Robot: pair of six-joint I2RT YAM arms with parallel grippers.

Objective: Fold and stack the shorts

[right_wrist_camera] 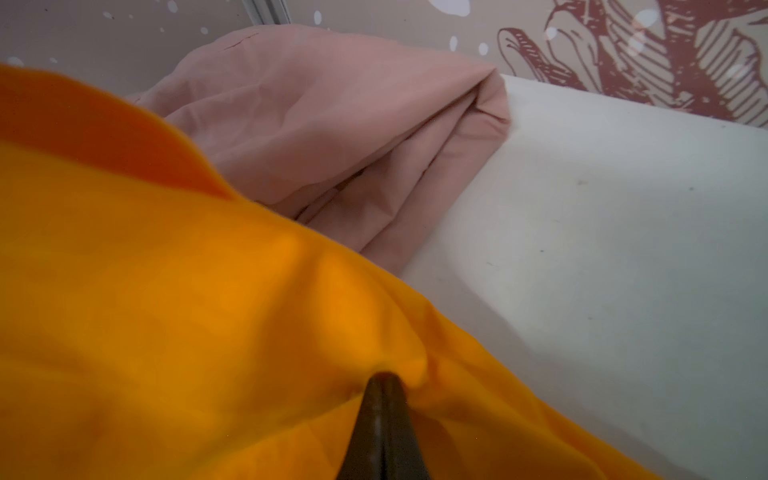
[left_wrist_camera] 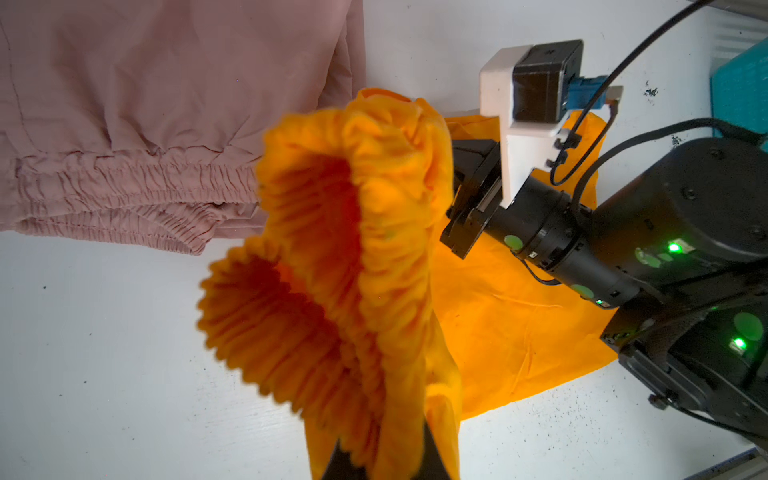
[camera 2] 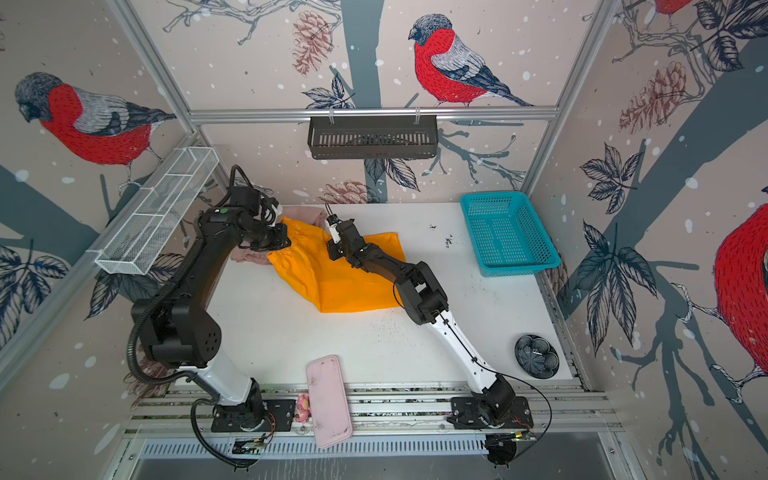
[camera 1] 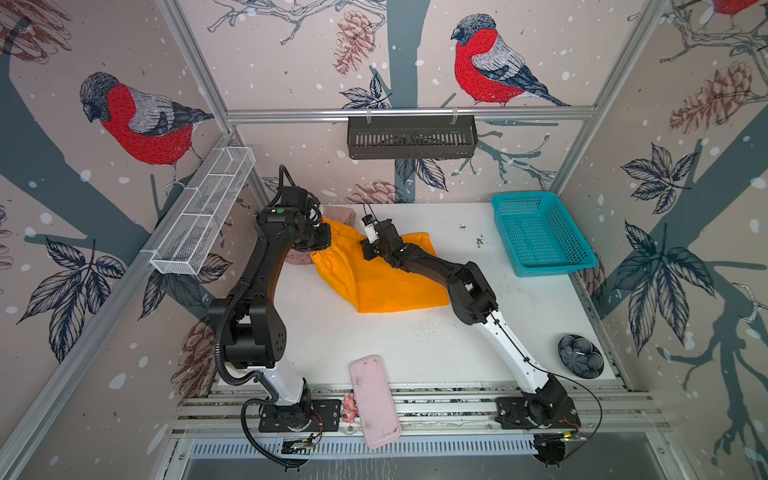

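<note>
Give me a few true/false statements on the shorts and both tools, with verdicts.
1. The left tool is shut on the gathered waistband of the orange shorts. True.
2. The right tool hangs open above the table. False: it is shut, pinching orange cloth.
3. The pink shorts lie in the teal basket. False: they lie on the table at the back, beside the orange waistband.
4. The pink tray lies at the front edge, apart from both shorts. True.
5. The orange shorts sit neatly folded on top of the pink shorts. False: they are mostly spread over the table, waist end raised.
</note>
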